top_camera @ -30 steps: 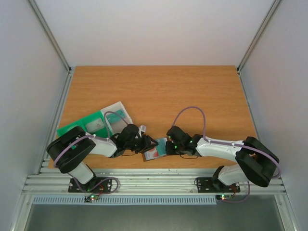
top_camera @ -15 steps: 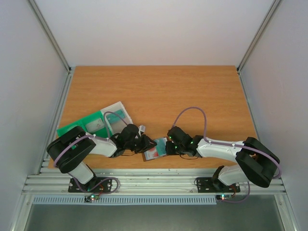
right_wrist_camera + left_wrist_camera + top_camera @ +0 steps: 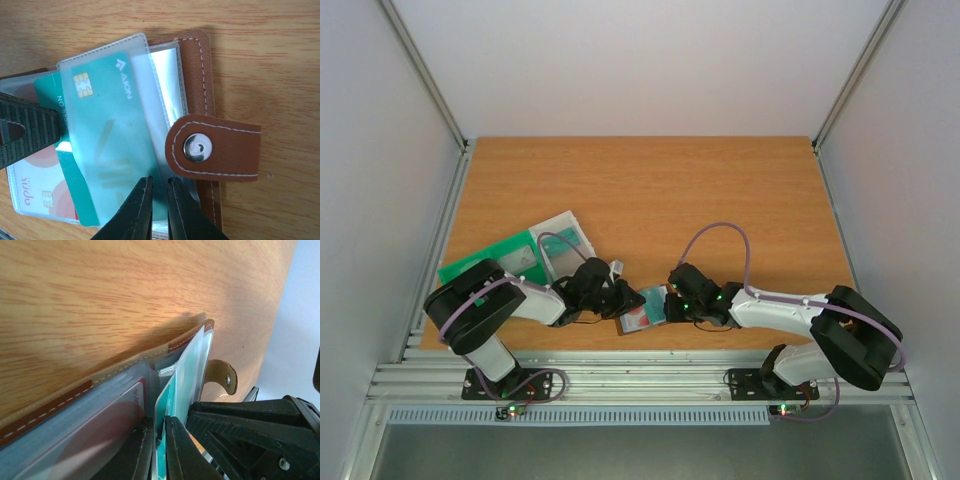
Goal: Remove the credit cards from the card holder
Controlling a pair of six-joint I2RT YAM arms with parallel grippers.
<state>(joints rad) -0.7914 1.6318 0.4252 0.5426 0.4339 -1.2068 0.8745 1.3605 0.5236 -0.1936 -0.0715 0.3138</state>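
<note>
Wrist shows teal card (image 3: 100, 125); overhead, maybe.

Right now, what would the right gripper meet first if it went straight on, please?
The right gripper is shut on the clear sleeve holding the teal card, so it would likely push into that first.

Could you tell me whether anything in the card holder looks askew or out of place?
Yes: the teal card sits crooked, sticking sideways out of its clear sleeve, which is itself tilted against the brown card holder. The left tool pinches the card's edge, so it seems mid-removal, not damage.
</note>
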